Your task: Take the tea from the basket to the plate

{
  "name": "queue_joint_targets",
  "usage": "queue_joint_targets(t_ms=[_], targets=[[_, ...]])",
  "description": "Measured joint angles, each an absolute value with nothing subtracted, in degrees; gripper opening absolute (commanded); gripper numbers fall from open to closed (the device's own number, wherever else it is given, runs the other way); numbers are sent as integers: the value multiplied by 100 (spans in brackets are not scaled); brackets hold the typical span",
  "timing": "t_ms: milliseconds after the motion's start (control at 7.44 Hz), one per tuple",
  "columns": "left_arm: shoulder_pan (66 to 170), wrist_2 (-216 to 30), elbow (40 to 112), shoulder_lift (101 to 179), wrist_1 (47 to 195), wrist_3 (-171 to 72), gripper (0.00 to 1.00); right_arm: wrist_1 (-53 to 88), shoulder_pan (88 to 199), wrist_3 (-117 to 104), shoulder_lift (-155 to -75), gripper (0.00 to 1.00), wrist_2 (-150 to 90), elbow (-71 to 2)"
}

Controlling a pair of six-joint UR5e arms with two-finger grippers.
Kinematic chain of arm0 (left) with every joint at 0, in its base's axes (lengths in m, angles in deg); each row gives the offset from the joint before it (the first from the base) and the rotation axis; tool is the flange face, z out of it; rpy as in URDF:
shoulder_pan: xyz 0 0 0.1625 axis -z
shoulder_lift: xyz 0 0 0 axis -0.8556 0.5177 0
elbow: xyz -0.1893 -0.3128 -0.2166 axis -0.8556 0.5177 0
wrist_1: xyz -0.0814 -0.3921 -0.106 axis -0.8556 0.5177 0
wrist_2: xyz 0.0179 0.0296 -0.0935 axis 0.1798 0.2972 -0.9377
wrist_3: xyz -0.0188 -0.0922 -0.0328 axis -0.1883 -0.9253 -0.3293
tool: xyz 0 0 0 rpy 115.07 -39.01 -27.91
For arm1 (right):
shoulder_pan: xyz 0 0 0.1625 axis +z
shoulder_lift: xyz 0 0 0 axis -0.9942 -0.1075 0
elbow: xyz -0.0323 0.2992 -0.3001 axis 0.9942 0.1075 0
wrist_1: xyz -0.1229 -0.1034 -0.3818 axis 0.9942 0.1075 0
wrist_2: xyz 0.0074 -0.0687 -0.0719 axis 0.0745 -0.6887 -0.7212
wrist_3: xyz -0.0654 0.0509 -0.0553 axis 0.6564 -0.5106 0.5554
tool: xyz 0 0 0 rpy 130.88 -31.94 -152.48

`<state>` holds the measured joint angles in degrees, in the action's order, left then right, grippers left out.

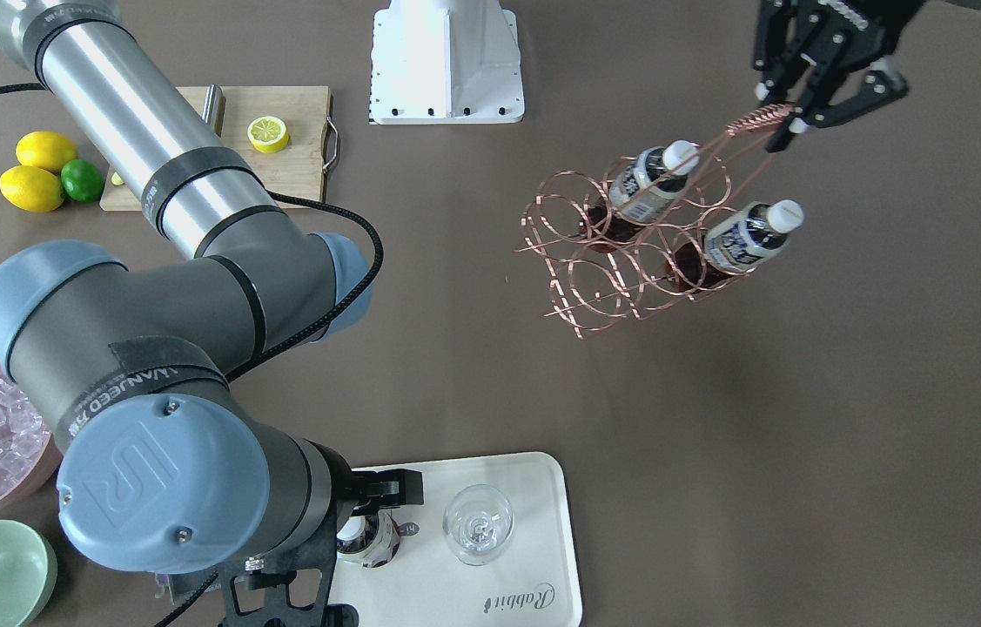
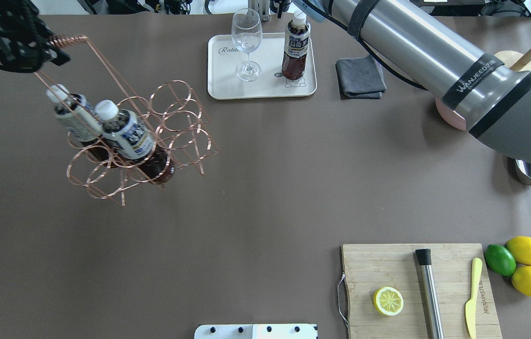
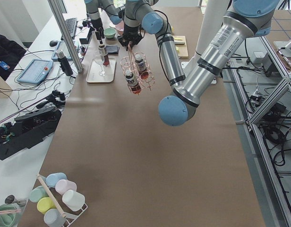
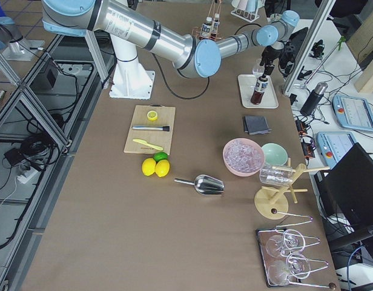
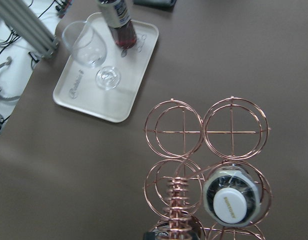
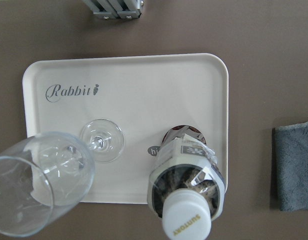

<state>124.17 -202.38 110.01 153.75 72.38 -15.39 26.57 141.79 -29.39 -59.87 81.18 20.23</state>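
While the left tool (image 1: 782, 117) pinches the basket (image 5: 183, 132), tea (image 2: 296, 52) stands upright on the plate (image 2: 227, 80).

Robotics lab: aluminium framing (image 3: 66, 33), teach pendant (image 3: 36, 71)

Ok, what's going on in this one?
The left gripper is clamped on the twisted handle of the copper basket, which seems to hang tilted off the table with two tea bottles in its rings. A third tea bottle stands upright on the cream plate beside a stemmed glass. The right gripper is at that bottle's cap; it is open and does not grip it.
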Motion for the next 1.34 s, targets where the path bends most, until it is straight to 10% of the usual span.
queue_joint_targets(t_ms=[538,941,1345], targets=[[13976,-20353,10235,14413,7256,14,0,4568,14689,-2084,-7688,100,8127,-1054],[14166,-19977,8965,15004,7864,396,0,5227,15612,-731,-10661,100,8117,-3815],[14104,-19693,7807,15561,9060,1107,0,5221,16721,1250,-12800,100,8044,-4471]])
